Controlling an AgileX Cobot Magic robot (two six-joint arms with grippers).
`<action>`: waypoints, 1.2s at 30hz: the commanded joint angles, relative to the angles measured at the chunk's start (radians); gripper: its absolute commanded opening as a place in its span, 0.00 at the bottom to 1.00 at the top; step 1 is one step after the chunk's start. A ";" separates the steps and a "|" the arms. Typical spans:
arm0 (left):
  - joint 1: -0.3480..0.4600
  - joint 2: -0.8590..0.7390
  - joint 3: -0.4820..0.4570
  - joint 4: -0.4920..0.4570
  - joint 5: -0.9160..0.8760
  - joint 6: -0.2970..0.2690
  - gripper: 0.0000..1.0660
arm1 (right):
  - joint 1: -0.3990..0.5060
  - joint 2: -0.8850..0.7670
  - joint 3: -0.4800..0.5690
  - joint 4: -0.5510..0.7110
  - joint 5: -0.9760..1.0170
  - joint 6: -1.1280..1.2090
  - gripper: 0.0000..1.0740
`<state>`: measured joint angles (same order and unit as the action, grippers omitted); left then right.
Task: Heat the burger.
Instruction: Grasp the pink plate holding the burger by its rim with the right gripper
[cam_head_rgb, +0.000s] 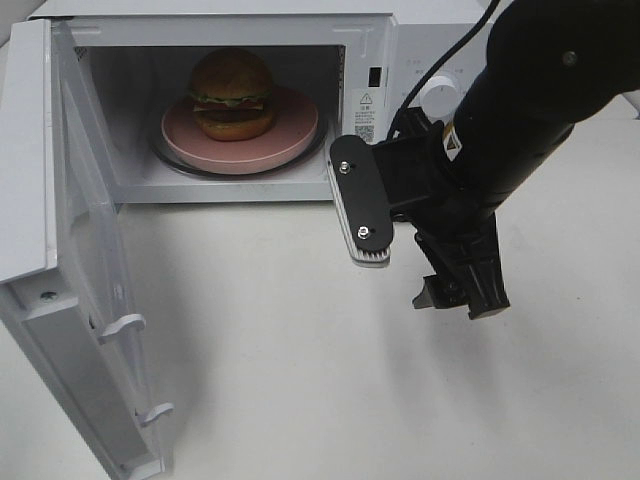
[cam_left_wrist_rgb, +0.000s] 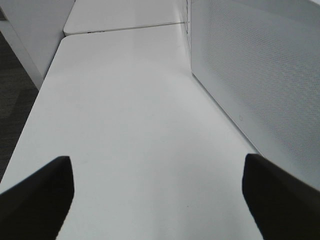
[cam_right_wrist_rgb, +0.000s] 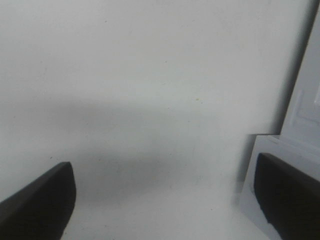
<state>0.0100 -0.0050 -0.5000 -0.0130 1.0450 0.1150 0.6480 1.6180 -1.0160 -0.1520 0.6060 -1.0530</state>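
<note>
White surface (cam_head_rgb: 300, 390) bears the microwave (cam_head_rgb: 400, 45): burger (cam_head_rgb: 232, 90) on pink plate (cam_head_rgb: 295, 135) inside, door (cam_head_rgb: 60, 200) not yet shut; left tool (cam_left_wrist_rgb: 160, 195) and right tool (cam_head_rgb: 415, 270) wide, empty.

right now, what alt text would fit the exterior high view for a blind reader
A burger sits on a pink plate inside a white microwave whose door stands wide open. The right gripper, fingers spread and empty, hovers above the white table just in front.

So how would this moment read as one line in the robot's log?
burger: on pink plate inside microwave | door: open | right pincer: open, empty, outside | left pincer: open, empty
</note>
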 joint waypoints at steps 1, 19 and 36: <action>0.003 -0.021 0.004 0.001 -0.008 -0.007 0.79 | 0.000 -0.004 -0.002 0.002 -0.042 0.007 0.95; 0.003 -0.021 0.004 0.001 -0.008 -0.007 0.79 | 0.011 0.062 -0.167 -0.009 -0.114 0.005 0.92; 0.003 -0.021 0.004 0.001 -0.008 -0.007 0.79 | 0.049 0.243 -0.331 -0.006 -0.159 0.004 0.89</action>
<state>0.0100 -0.0050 -0.5000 -0.0130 1.0450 0.1150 0.6960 1.8420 -1.3260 -0.1540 0.4480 -1.0520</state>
